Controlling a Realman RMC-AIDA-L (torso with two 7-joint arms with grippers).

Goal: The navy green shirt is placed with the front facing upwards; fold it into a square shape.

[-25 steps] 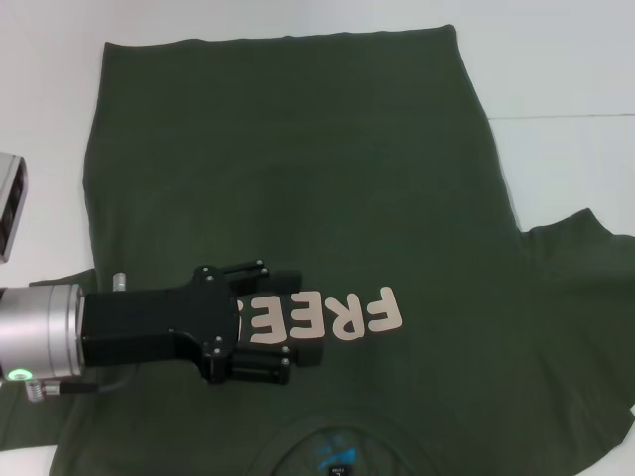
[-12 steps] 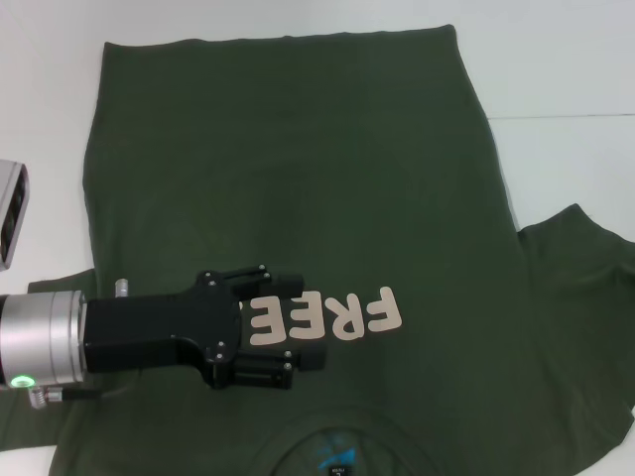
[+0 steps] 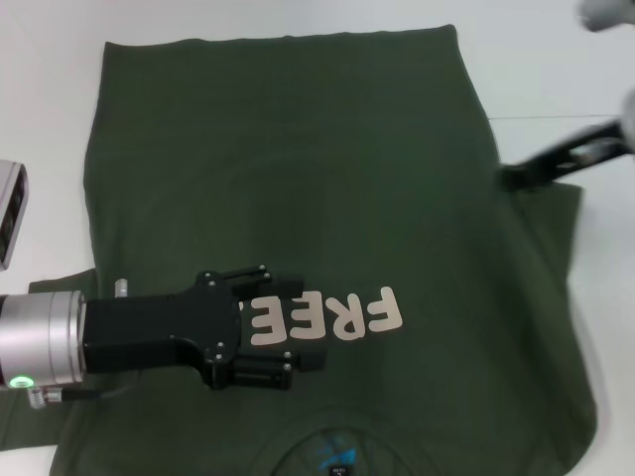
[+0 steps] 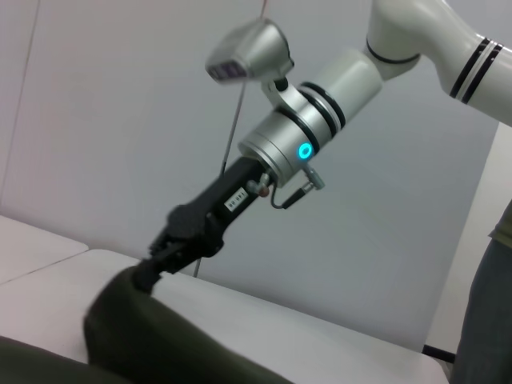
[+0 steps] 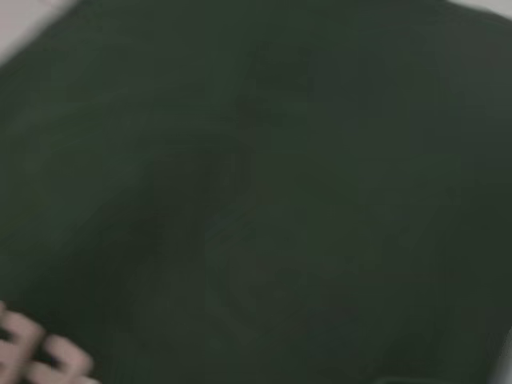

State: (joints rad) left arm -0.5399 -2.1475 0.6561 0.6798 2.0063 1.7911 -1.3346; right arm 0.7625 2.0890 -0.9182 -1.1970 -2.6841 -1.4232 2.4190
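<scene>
The navy green shirt [image 3: 298,169] lies face up on the white table, with the pale "FREE" letters [image 3: 347,315] and the blue collar label [image 3: 334,458] near me. My left gripper [image 3: 306,324] hovers over the chest beside the letters, its fingers spread apart and empty. My right gripper [image 3: 511,180] is at the shirt's right edge, shut on the sleeve fabric, which is drawn in over the body. The left wrist view shows the right gripper [image 4: 148,276] pinching a raised hump of cloth [image 4: 160,336]. The right wrist view shows dark cloth [image 5: 280,200] and a bit of lettering [image 5: 32,352].
The grey-white camera on my left wrist shows at the head view's left edge. Bare white table [image 3: 556,69] lies beyond the shirt's right side and top hem. The shirt's left sleeve runs under my left arm.
My right arm has come into the head view at upper right, holding the right sleeve, which has moved inward from its spread position. My left gripper has not moved.
</scene>
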